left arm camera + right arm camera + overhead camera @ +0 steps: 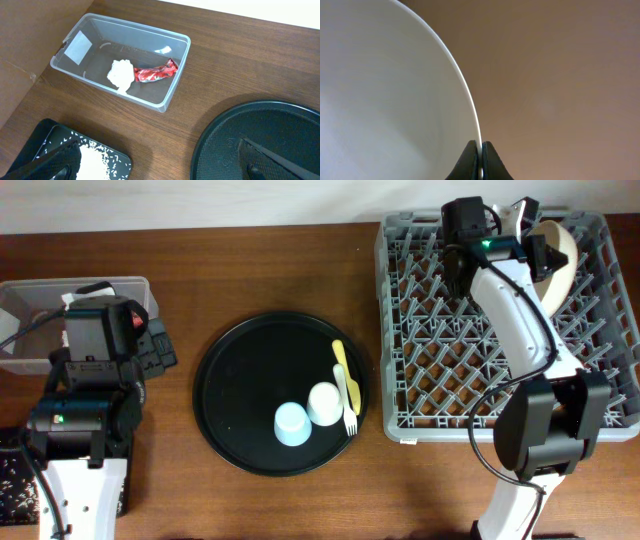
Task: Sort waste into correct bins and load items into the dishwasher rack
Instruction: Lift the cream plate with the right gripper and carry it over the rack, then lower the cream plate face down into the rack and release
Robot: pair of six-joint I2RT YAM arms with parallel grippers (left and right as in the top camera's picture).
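Note:
My right gripper (541, 256) is shut on the rim of the large cream bowl (562, 250), held on edge over the far right of the grey dishwasher rack (440, 360). The right wrist view shows the fingers (480, 150) pinching the bowl's rim (385, 90). My left gripper (157, 167) is open and empty above the table. The clear tub (172, 85) holds the white tissue (121, 74) and the red wrapper (155, 72). The black bin (50, 132) holds rice grains (92, 162). The light blue cup (293, 424), white cup (324, 402), white fork and yellow knife (345, 385) lie on the round tray. The pink bowl is out of view.
The round black tray (240, 380) sits mid-table between the bins and the rack; it also shows in the left wrist view (240, 120). The left arm covers most of the clear tub (20, 300) and the black bin (15, 480) at the left edge.

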